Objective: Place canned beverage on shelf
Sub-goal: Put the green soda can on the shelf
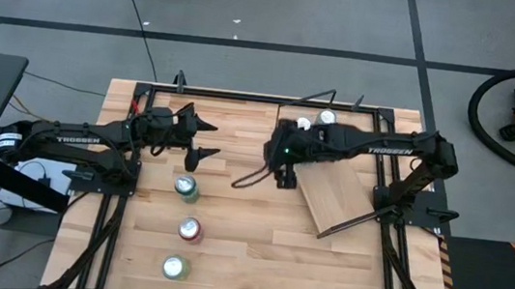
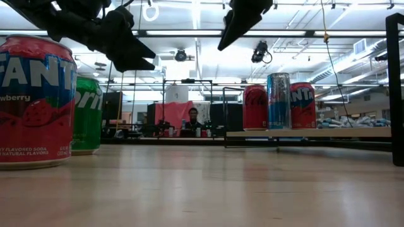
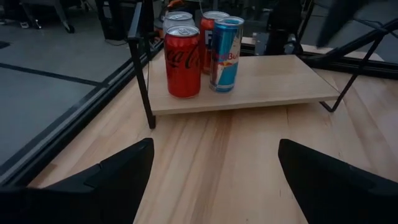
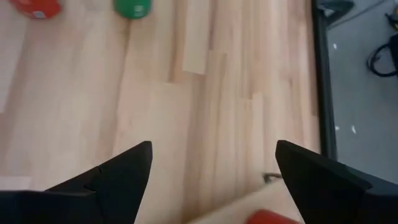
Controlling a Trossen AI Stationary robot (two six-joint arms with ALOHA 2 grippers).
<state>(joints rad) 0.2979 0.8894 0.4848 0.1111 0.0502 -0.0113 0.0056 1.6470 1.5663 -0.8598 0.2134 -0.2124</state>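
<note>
High view: the left gripper [image 1: 202,138] hangs above the tabletop [image 1: 245,250] beside the nearest of 3 loose cans, fingers spread and holding nothing. That green can [image 1: 185,187] heads a row with a red can [image 1: 189,229] and another green can [image 1: 172,267]. The right gripper [image 1: 284,172] hovers just off the shelf [image 1: 344,195], fingers apart and empty. On the shelf stand a Coca-Cola can [image 3: 183,61], a Red Bull can [image 3: 225,54] and further cans behind them.

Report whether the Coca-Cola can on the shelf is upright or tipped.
Upright: the Coca-Cola can stands on its base on the shelf, lid facing up.
</note>
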